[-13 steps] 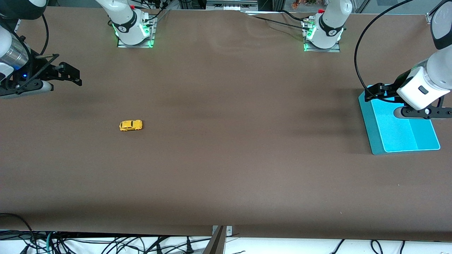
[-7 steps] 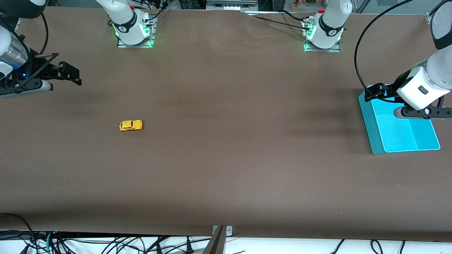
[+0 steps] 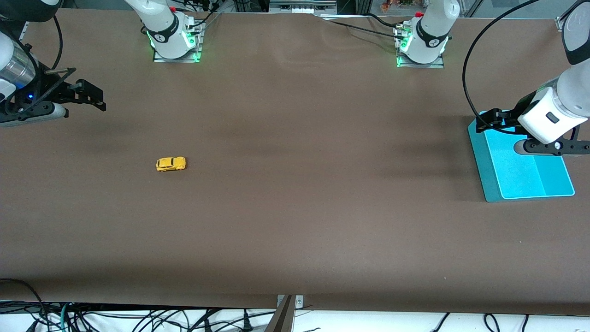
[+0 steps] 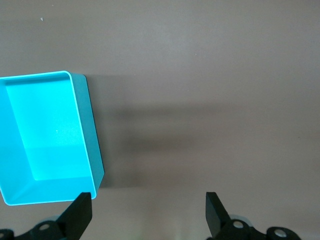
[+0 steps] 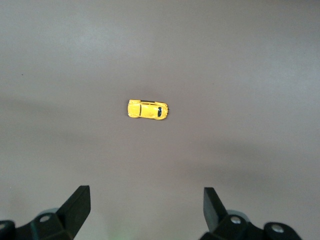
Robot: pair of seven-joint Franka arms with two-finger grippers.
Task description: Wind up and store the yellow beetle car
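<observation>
Right gripper (image 5: pixel 145 212): I am holding my two dark fingers (image 5: pixel 75 207) spread wide, with nothing between them, while hovering over bare table at the right arm's end.
Left gripper (image 4: pixel 148 212): I am likewise keeping these fingers (image 4: pixel 216 210) wide apart and empty; this hand is hanging over the turquoise tray (image 3: pixel 488 170), above the tray's edge that faces the table's middle.
Yellow beetle car (image 3: pixel 171 163): it is sitting on its wheels on the table (image 3: pixel 295 184), alone, nothing touching it. Taking the turquoise tray as landmark, the car is lying well apart from it, toward the right arm's end of the table, and at about the same nearness to the front camera as the tray. In the right wrist view the car (image 5: pixel 147 109) is showing from above, its long axis running along my finger line, its dark windows visible.
Turquoise tray, left wrist view (image 4: pixel 85 125): it is appearing as an open rectangular bin with sloping walls, its inside holding nothing, resting flat at the left arm's end.
Table: a plain brown surface is carrying the car and tray.
</observation>
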